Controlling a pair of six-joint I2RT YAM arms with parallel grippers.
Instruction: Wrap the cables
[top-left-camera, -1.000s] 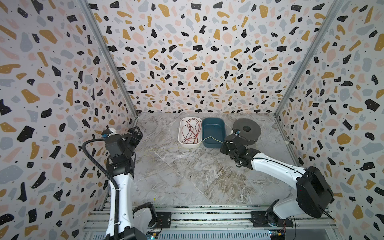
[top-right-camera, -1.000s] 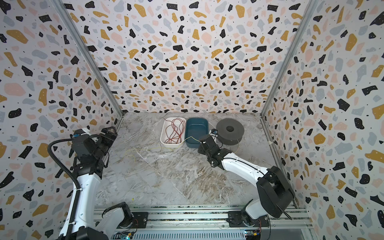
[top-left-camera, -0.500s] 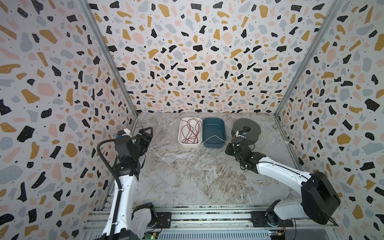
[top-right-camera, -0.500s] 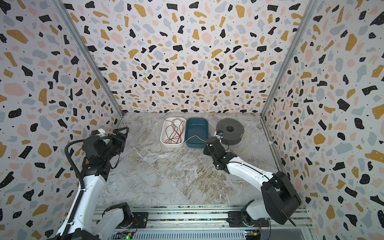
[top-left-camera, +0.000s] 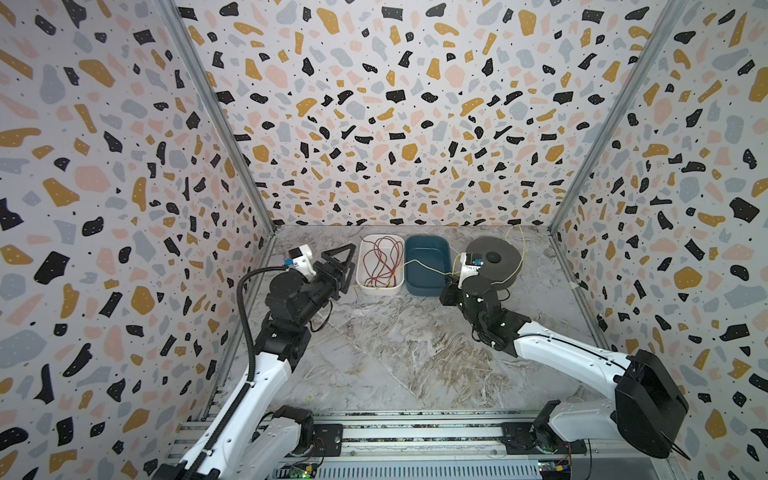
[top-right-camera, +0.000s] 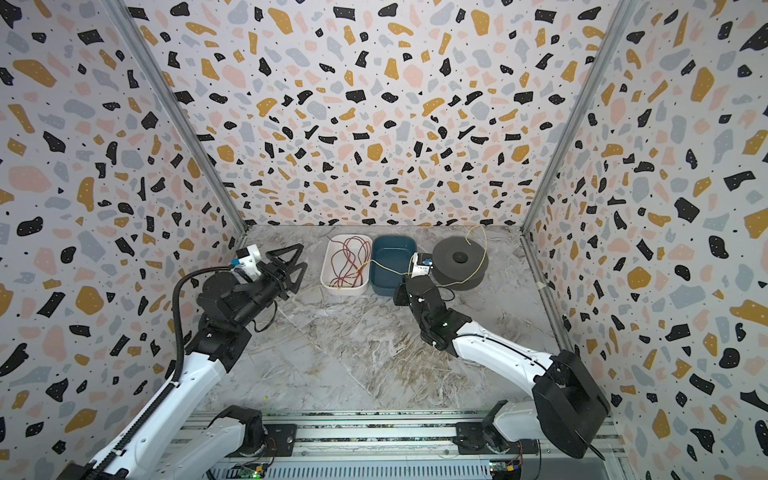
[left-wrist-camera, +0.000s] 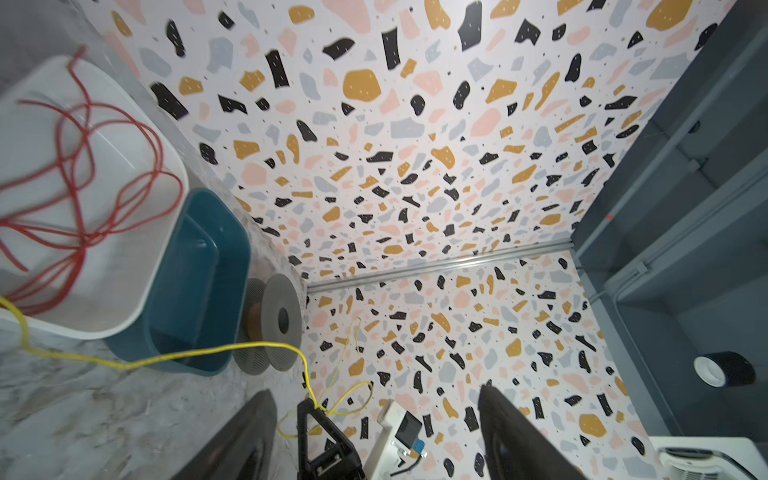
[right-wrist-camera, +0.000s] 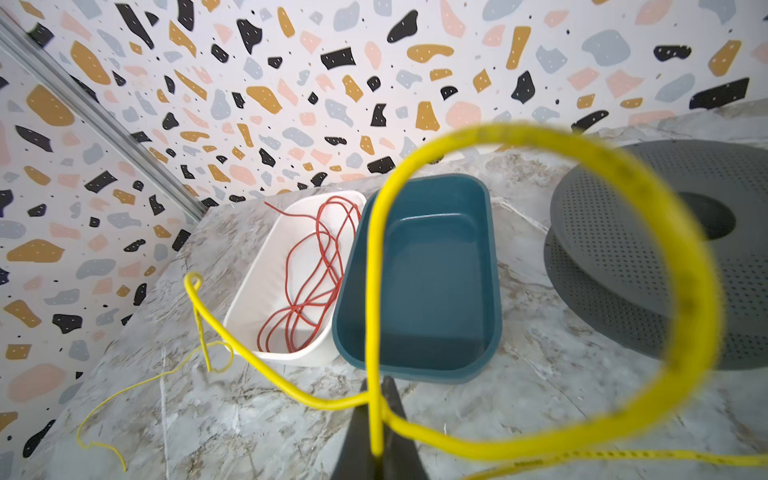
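Nearest me, along the bottom of both top views, the metal rail (top-left-camera: 415, 432) carries both arm bases. Beyond it the marble table (top-left-camera: 395, 365) lies open across the middle of the frame, the widest room I have. The sides are tight: my left arm (top-left-camera: 266, 374) climbs close to the left wall (top-left-camera: 104, 208) with its black hose (top-left-camera: 245, 316) arching beside it, and my right arm (top-left-camera: 561, 353) has its bulky elbow at lower right, near the right wall (top-left-camera: 685, 208). Left of centre, the left gripper (top-left-camera: 347, 266) hangs above the table with its jaws apart, tips just short of the white tray (top-left-camera: 376, 289). Right of centre, the right gripper (right-wrist-camera: 377, 399) is clamped on the yellow cable (right-wrist-camera: 375, 291) just in front of the blue tray (top-left-camera: 428, 289). In both top views its dark fingers can be seen beside its white wrist camera. From that pinch the yellow cable crosses the blue tray to the white tray's near right corner and trails onto the marble. Another run circles the grey spool (top-left-camera: 505, 266) to the right of the trays. The red cable (top-left-camera: 381, 259) lies tangled inside the white tray. The trays stand side by side, rims together, close to the back wall (top-left-camera: 395, 124). In the right wrist view a yellow loop blurs against the lens, and I cannot tell where the cable ends at the spool.
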